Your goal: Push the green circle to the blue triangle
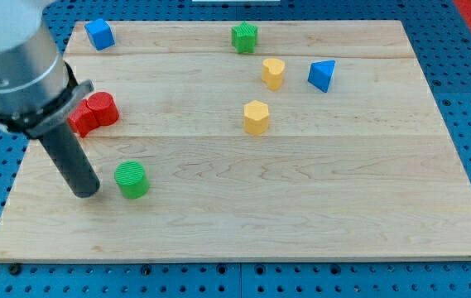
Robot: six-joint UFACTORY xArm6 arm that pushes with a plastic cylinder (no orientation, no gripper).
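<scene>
My rod slants down from the view's upper left, and my tip (87, 193) sits just left of the green circle (132, 180) on the counter (301, 207). The blue triangle (322, 75) lies far off, upper right. No gripper here to judge.

Arm cut off at the view's top-left, red blocks (93, 113) partly hidden behind it

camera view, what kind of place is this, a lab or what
Probably a robotics lab bench: a pale wooden board lies on a blue perforated metal table, small coloured plastic blocks are scattered on it, and my tip rests just left of the green circle block.
</scene>
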